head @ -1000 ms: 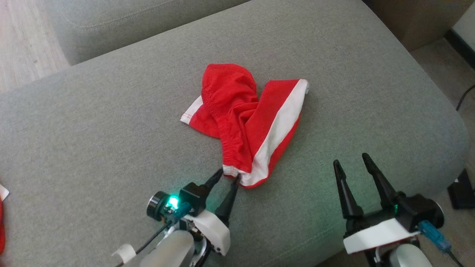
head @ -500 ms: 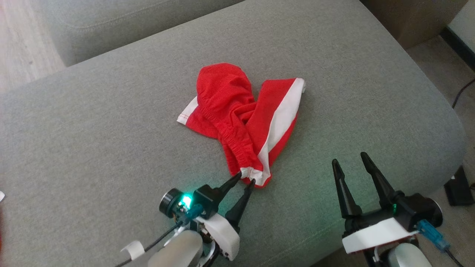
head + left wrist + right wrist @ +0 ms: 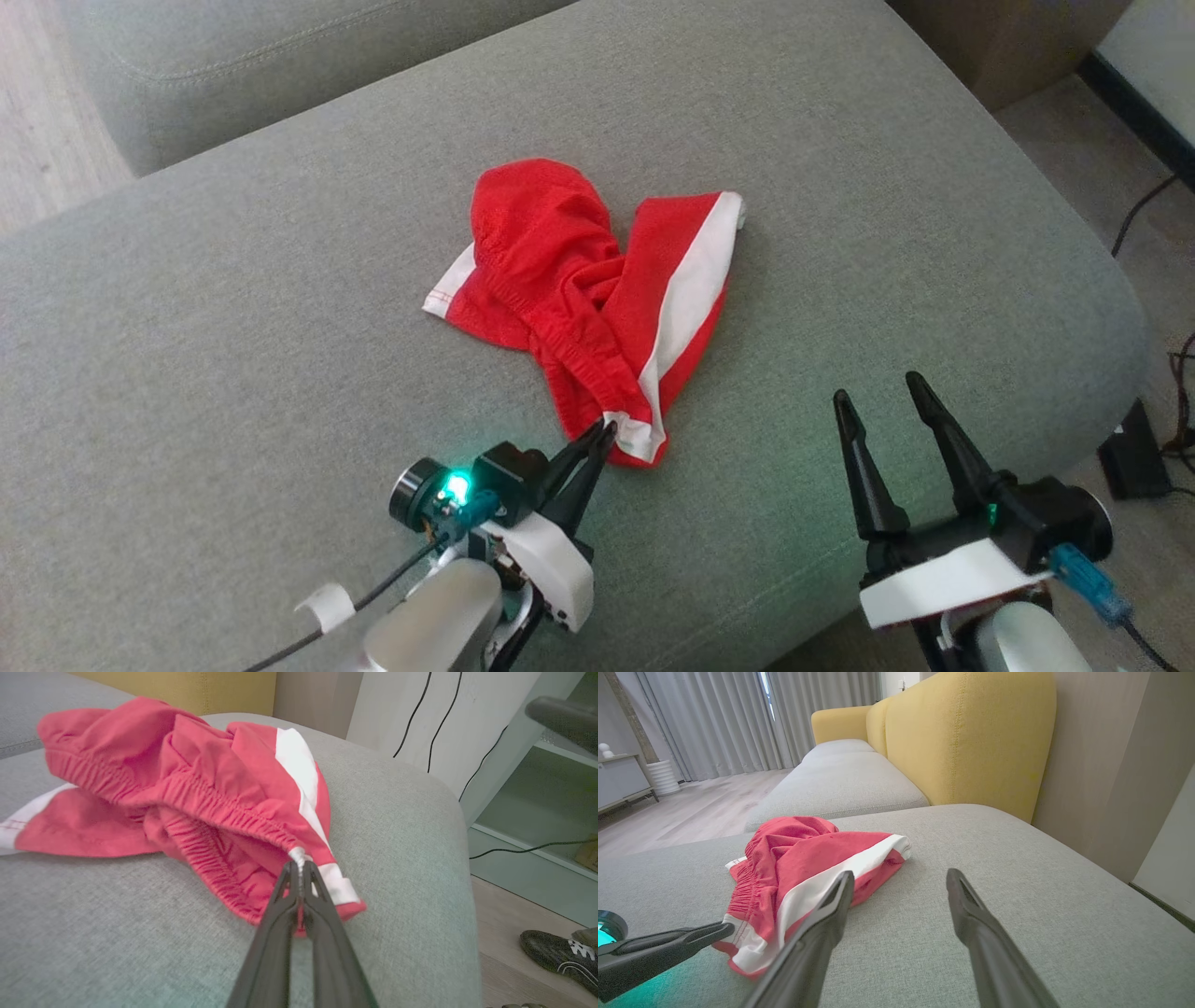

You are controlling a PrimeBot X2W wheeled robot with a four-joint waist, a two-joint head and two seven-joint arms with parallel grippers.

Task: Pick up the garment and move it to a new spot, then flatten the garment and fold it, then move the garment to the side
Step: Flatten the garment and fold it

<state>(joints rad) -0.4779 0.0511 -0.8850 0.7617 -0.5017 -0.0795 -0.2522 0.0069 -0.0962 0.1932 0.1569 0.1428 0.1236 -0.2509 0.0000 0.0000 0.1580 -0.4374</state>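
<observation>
Head view: you're over a grey sofa cushion (image 3: 233, 327) with a rounded edge on the right. A second grey cushion (image 3: 280, 56) sits behind it, pale wood floor (image 3: 37, 112) is top left, and a black block (image 3: 1134, 459) is on the floor to the right. The garment (image 3: 579, 271), red shorts with a white side stripe, lies crumpled mid-cushion. The left gripper (image 3: 605, 431) is at its near corner, fingers pressed together on the waistband end. The right gripper (image 3: 878, 387) is near but apart from the cloth, fingers spread over bare cushion.

Left wrist view: the pinch is on the white tab where the elastic waistband ends. The rest is bunched on the cushion. Past the cushion edge are a pale wall (image 3: 383, 709), a shelf unit (image 3: 528, 793) and a dark shoe (image 3: 556, 954) on the floor.

Right wrist view: a yellow backrest (image 3: 971, 742) stands behind the cushion. Grey curtains (image 3: 728, 718) and a low cabinet (image 3: 621, 774) are far left. The garment lies ahead-left of the spread fingers.
</observation>
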